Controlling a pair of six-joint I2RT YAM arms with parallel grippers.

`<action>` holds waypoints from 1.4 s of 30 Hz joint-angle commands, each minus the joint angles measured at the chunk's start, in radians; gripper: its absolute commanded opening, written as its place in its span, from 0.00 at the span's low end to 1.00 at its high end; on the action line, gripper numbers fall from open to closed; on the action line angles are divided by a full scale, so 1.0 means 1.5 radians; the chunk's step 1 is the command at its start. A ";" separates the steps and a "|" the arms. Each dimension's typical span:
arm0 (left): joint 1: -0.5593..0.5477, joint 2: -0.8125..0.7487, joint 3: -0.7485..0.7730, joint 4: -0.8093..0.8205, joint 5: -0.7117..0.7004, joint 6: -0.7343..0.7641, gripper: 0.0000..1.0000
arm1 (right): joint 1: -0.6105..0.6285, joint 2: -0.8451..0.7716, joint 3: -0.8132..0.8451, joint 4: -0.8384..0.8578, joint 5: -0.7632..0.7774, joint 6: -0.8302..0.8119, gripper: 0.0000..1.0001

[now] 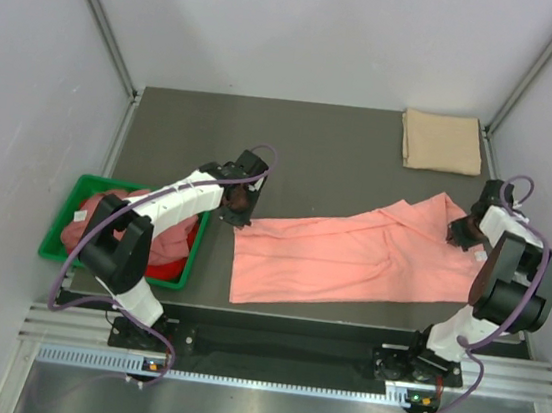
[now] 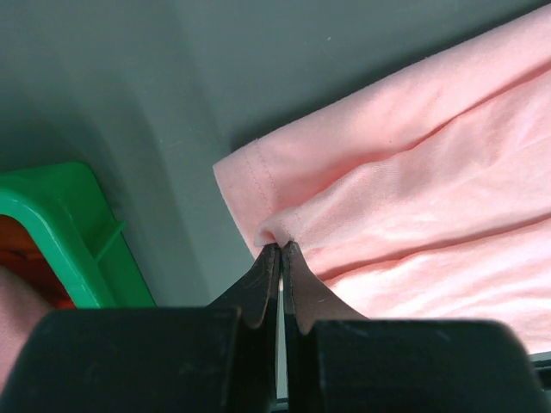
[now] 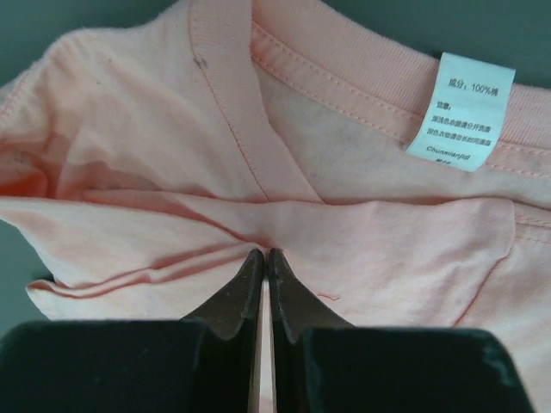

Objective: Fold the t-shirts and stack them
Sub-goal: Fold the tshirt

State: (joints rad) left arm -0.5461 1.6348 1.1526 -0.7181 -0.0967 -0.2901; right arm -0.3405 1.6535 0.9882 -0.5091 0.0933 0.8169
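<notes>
So here's where I'm at. The salmon-pink t-shirt (image 1: 341, 255) is lying stretched out on the worktop (image 1: 293, 148) in a long band. It runs from my left side across to my right, and the right end angles up toward the back. It's not flat, there are a few long creases running along it.

My left gripper (image 1: 239, 207) is closed on the shirt's left end. From the wrist camera the two fingers are pressed right together, with a little pucker of cloth pinched at the tips, just next to the stitched hem corner. The green bin (image 1: 61, 231) sits just to the left of that arm, near the left edge of the worktop. There's a heap of pink and red shirts (image 1: 164, 253) in it.

My right gripper (image 1: 459, 232) is clamped onto the other end, the neck end. The fingertips meet on a fold of fabric just below the collar (image 3: 344, 77), and the wrinkles all pull in toward that spot. There's a white label (image 3: 461, 112) with small print sewn inside the collar, up and to the right of the tips in the wrist view.

The tan t-shirt (image 1: 442, 141) is folded into a neat rectangle in the back right corner of the worktop. It's close to the pink one's raised end but not touching it.
</notes>
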 commanded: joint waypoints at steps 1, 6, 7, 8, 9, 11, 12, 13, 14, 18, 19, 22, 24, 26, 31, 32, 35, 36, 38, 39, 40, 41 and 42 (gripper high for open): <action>-0.004 -0.004 0.002 -0.009 -0.028 -0.008 0.00 | 0.003 -0.056 0.010 0.036 0.038 -0.032 0.00; -0.003 0.003 0.009 -0.012 -0.048 -0.015 0.00 | 0.000 -0.106 0.025 0.042 0.072 -0.077 0.00; -0.003 0.003 0.007 -0.011 -0.047 -0.016 0.00 | -0.001 -0.122 0.021 0.047 0.074 -0.084 0.00; -0.003 0.006 0.007 -0.010 -0.045 -0.019 0.00 | -0.004 -0.129 0.020 0.050 0.076 -0.097 0.00; -0.003 0.006 0.007 -0.009 -0.045 -0.020 0.00 | -0.005 -0.135 0.019 0.051 0.079 -0.102 0.00; -0.004 0.010 0.010 -0.014 -0.053 -0.020 0.00 | -0.013 -0.148 0.017 0.052 0.081 -0.116 0.00; -0.003 0.012 0.011 -0.017 -0.057 -0.021 0.00 | -0.017 -0.152 0.016 0.053 0.081 -0.117 0.00; -0.003 0.011 0.013 -0.019 -0.061 -0.021 0.00 | -0.021 -0.161 0.013 0.056 0.080 -0.120 0.00; -0.003 0.011 0.015 -0.021 -0.064 -0.021 0.00 | -0.030 -0.167 0.011 0.057 0.079 -0.125 0.00; -0.003 0.001 0.015 -0.025 -0.074 -0.022 0.00 | -0.051 -0.193 0.004 0.062 0.074 -0.137 0.00; -0.004 0.000 0.014 -0.025 -0.077 -0.022 0.00 | -0.055 -0.202 0.004 0.061 0.071 -0.138 0.00; -0.005 -0.004 0.004 -0.015 -0.089 -0.021 0.00 | -0.065 -0.220 0.004 0.060 0.067 -0.144 0.00; -0.005 -0.003 -0.001 -0.013 -0.090 -0.021 0.00 | -0.072 -0.235 -0.002 0.056 0.067 -0.145 0.00; -0.005 0.001 -0.003 -0.013 -0.090 -0.025 0.00 | -0.078 -0.248 -0.011 0.056 0.068 -0.145 0.00; -0.017 0.001 -0.017 -0.010 -0.093 -0.030 0.00 | -0.100 -0.287 -0.057 0.051 0.083 -0.141 0.00; -0.021 0.003 -0.019 -0.011 -0.094 -0.031 0.00 | -0.103 -0.292 -0.066 0.051 0.084 -0.139 0.00; -0.028 0.019 -0.025 -0.017 -0.105 -0.036 0.00 | -0.106 -0.309 -0.101 0.062 0.091 -0.134 0.00; -0.030 0.026 -0.027 -0.019 -0.107 -0.037 0.00 | -0.107 -0.314 -0.117 0.065 0.091 -0.133 0.00; -0.044 0.039 -0.028 -0.023 -0.132 -0.037 0.00 | -0.108 -0.317 -0.131 0.069 0.093 -0.126 0.00; -0.049 0.042 -0.029 -0.029 -0.142 -0.041 0.00 | -0.110 -0.319 -0.142 0.068 0.094 -0.125 0.00; -0.055 0.047 -0.028 -0.033 -0.149 -0.043 0.00 | -0.114 -0.320 -0.147 0.068 0.095 -0.123 0.00; -0.063 0.049 -0.026 -0.038 -0.162 -0.046 0.00 | -0.118 -0.323 -0.156 0.068 0.094 -0.122 0.00; -0.066 0.048 -0.023 -0.045 -0.168 -0.053 0.01 | -0.119 -0.331 -0.160 0.068 0.090 -0.121 0.00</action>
State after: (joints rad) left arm -0.6258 1.7065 1.1210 -0.7292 -0.2691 -0.3473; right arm -0.4934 1.2026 0.7628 -0.4526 0.1982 0.6231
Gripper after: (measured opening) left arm 0.022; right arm 0.011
